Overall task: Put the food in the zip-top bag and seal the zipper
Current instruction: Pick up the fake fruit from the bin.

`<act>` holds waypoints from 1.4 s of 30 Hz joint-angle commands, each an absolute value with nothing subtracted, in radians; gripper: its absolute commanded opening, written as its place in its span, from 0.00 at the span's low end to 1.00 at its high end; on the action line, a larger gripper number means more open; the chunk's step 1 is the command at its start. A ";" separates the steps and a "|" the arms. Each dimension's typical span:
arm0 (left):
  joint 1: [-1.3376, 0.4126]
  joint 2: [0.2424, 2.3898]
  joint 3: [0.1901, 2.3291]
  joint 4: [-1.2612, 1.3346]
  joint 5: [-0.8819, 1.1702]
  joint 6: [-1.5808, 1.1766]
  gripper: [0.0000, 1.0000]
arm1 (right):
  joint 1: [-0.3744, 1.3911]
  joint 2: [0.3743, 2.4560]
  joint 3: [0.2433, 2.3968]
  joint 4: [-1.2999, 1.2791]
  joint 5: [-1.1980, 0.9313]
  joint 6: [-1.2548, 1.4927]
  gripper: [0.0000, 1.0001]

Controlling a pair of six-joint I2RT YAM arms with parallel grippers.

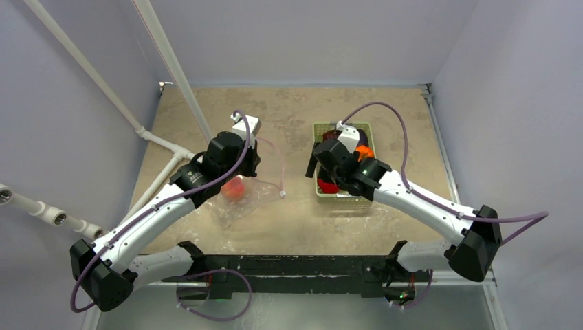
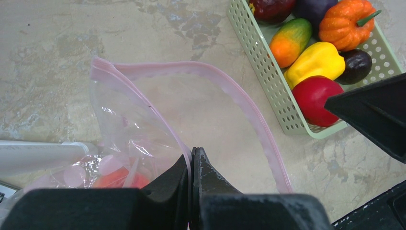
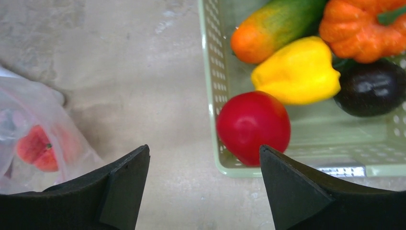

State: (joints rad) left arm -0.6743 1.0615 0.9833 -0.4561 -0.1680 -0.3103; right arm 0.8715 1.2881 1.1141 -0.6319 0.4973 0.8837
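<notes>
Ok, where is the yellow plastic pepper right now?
The yellow plastic pepper lies in the pale green perforated basket, upper right in the right wrist view, between the round red fruit and the orange pumpkin.

Pale lavender walls (image 1: 309,34) enclose a mottled beige tabletop (image 1: 289,110).

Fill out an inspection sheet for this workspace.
Surface: beige table, mottled.
Job's things: bag on the table, mouth open, zipper unsealed, one red-orange food inside; apple, pepper, pumpkin, plum and others in basket.
Clutter: nothing seen.
Grippers: left gripper shut on the bag's rim; right gripper open, over the basket's edge by the apple.
Cables: purple cable loops off each arm.
Surroundings: pale walls; white pipes at left.
</notes>
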 commanded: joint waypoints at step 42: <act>-0.673 1.058 0.989 -0.421 -0.156 -0.295 0.00 | 0.770 1.394 0.962 -0.541 0.539 0.980 0.96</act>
State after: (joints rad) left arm -0.6743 1.0618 0.9833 -0.4561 -0.1596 -0.3103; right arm 0.7773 1.3876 0.9710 -0.5922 0.5491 1.0080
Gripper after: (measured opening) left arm 0.003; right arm 0.971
